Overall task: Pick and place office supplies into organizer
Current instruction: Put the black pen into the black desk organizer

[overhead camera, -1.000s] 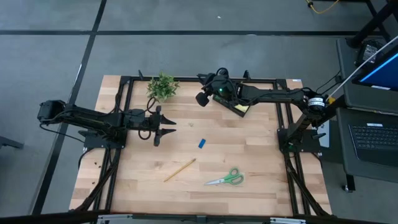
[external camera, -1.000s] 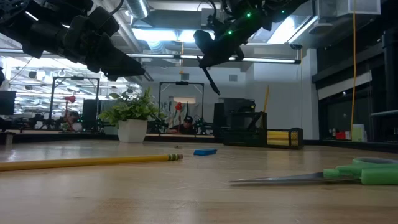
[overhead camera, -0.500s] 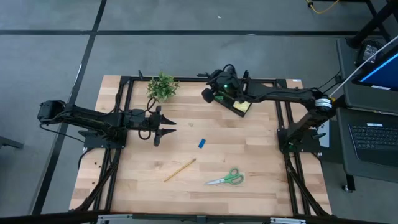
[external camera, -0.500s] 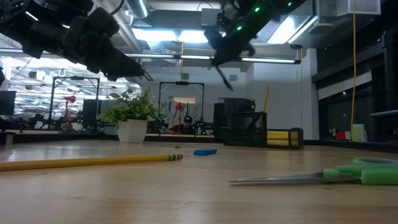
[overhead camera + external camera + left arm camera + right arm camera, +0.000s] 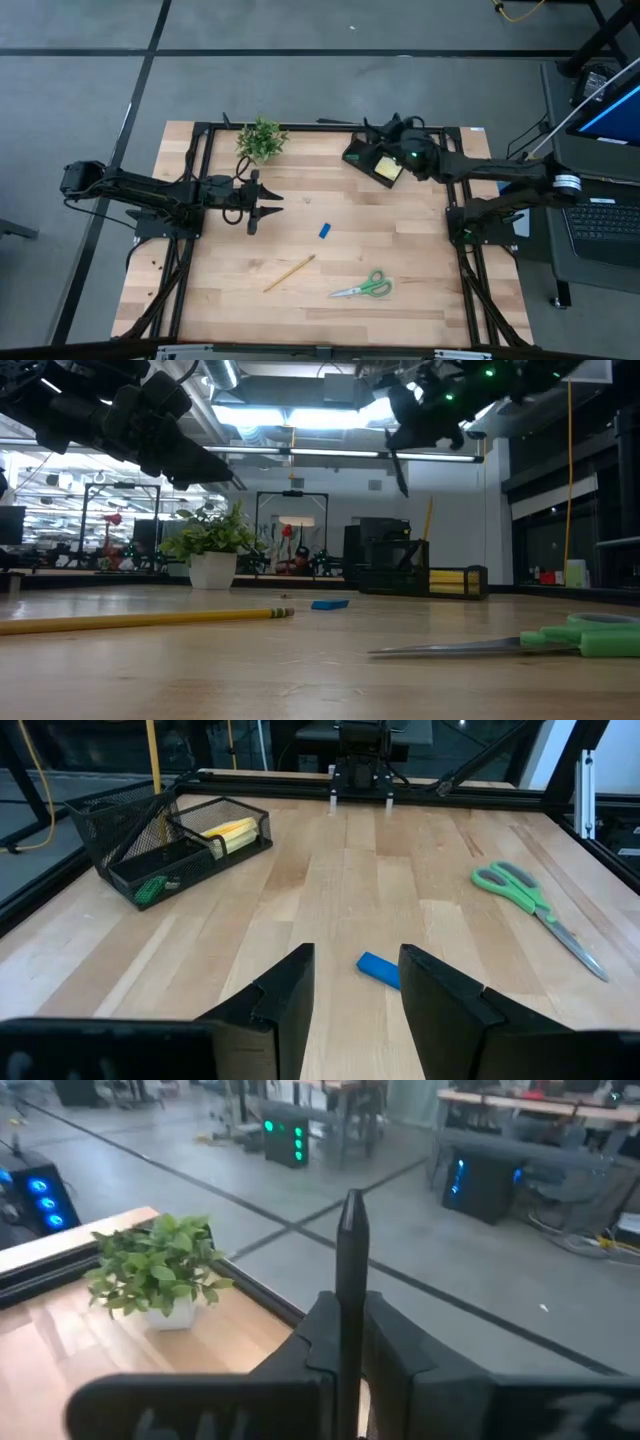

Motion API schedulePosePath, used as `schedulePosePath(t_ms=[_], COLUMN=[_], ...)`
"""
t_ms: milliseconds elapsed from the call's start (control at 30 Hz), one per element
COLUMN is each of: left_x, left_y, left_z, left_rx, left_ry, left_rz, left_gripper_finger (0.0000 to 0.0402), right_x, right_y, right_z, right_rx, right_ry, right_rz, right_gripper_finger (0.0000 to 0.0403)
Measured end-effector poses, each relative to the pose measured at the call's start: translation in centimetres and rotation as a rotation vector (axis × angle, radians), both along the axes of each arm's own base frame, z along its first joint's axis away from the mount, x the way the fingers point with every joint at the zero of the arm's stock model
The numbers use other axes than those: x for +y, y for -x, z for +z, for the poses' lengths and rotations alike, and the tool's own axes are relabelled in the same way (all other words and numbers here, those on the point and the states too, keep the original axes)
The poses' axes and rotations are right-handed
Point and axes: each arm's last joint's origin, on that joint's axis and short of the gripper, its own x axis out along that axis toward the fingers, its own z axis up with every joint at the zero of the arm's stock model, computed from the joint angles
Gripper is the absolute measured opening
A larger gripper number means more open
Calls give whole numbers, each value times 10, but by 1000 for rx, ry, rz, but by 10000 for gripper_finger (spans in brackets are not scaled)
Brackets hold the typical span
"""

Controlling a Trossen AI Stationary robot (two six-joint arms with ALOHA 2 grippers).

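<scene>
Just below right tool (image 5: 398,448), clamped on black pen (image 5: 352,1270) w/ long axis near upright, sits organizer (image 5: 372,162) at worktop (image 5: 400,260) far edge; left tool (image 5: 355,995), fingers apart, idles well off, left of blue eraser (image 5: 379,969).

A: Anything different from a second ago?

B: Only the right arm. The right gripper (image 5: 385,130) sits above the far end of the organizer (image 5: 372,160) now; a second ago it was out past the organizer's plant-facing side.

A: The load?

B: The black pen (image 5: 397,468) travels with it, clamped in the fingers. In the low view it shows right of where it was, tip hanging down above the organizer (image 5: 390,565).

A: Arm posture?

B: Drawn back toward its own base.
</scene>
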Motion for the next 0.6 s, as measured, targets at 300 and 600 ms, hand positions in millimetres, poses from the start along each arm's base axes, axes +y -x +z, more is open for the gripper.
schedulePosePath(t_ms=[300,600], left_x=[0,0], left_y=[0,0], left_z=[0,0], left_rx=[0,0], left_ry=[-1,-2], left_rz=[3,3], left_gripper_finger=[141,141], right_x=[3,-5], right_y=[11,20], right_z=[-22,-31], right_rx=[-24,-60], right_ry=[89,152], right_rz=[24,-15], right_gripper_finger=[30,27])
